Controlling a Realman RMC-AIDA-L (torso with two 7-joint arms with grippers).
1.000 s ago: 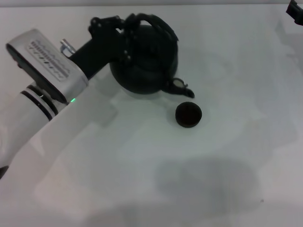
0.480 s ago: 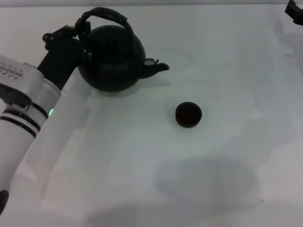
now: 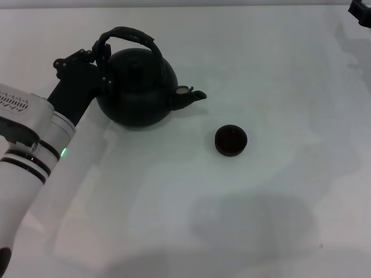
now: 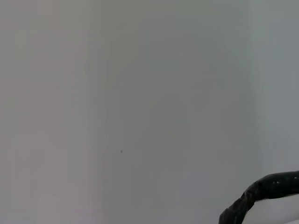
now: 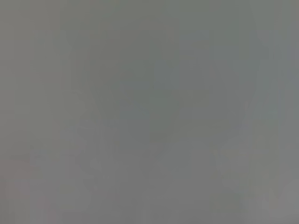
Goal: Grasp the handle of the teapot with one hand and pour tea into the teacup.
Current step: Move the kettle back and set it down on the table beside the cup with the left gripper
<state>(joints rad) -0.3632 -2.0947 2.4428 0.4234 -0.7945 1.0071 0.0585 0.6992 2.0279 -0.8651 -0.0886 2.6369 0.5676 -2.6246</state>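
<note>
The matte-black teapot [image 3: 139,87] stands upright on the white table, its short spout [image 3: 188,95] pointing right toward the teacup. The small dark teacup [image 3: 231,140] sits on the table to the right of the pot and nearer to me, well apart from the spout. My left gripper [image 3: 98,51] is at the left end of the arched handle [image 3: 130,33], shut on it. A curved piece of the handle [image 4: 261,193] shows in the left wrist view. Of my right gripper [image 3: 360,11] only a dark corner appears at the far right edge.
The white table [image 3: 261,220] stretches around both objects, with a soft shadow on it in front of the cup. My left forearm [image 3: 29,145] crosses the near left part. The right wrist view is plain grey.
One second ago the teapot hung tilted with its spout down just above the cup. It has since swung back left and upright, and settled slightly lower in the last half second.
</note>
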